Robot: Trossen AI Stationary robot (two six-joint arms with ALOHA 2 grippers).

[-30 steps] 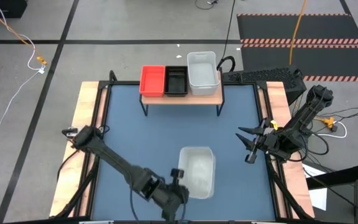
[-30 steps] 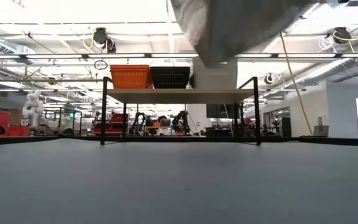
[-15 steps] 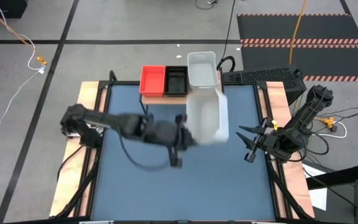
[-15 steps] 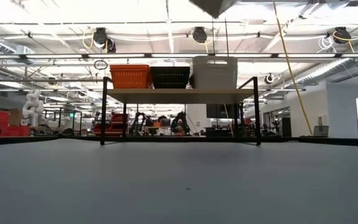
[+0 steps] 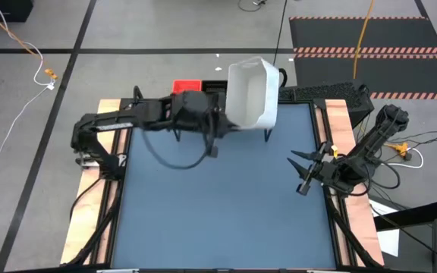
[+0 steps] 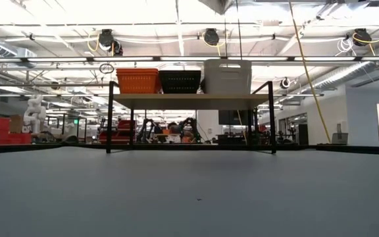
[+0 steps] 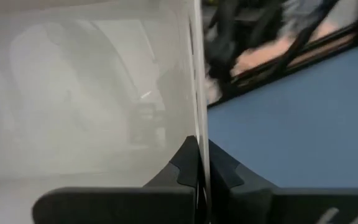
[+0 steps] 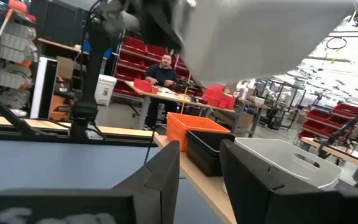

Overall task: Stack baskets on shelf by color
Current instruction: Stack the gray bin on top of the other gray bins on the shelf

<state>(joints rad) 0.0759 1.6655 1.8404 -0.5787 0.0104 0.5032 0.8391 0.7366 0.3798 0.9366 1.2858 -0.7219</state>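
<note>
1. High view: your left gripper [image 5: 220, 129] is clamped on the wall of a translucent white basket [image 5: 250, 92], carried in the air over the shelf's right end.
2. Left wrist view confirms the grip: both dark fingers [image 7: 188, 163] pinch the held basket's wall [image 7: 92, 93] edge-on, one either side.
3. The held basket is tilted, with its open side facing the high camera and angled toward the left arm.
4. Low view: the shelf [image 6: 189, 101] carries three baskets in a row: a red basket [image 6: 138, 81] on the left, a black basket [image 6: 180, 81] in the middle and a second white basket [image 6: 227, 77] on the right, each just beside its neighbour.
5. In the high view you see only part of the red basket [image 5: 187, 86]; the left arm and the held basket cover most of the rest of the shelf.
6. The held basket shows in the low view only as a grey corner at the top edge, above the shelf's white basket. You can't tell from these views whether the two touch.
7. Your right gripper [image 5: 303, 174] is parked at the right edge of the blue table [image 5: 218, 212], well apart from the shelf, with its fingers spread and nothing between them.
8. Right wrist view: the fingers [image 8: 166, 177] stand apart, looking toward the shelf row; the held basket's underside [image 8: 260, 31] fills the upper part.
9. A person [image 8: 164, 70] sits at a bench in the room beyond the table.
</note>
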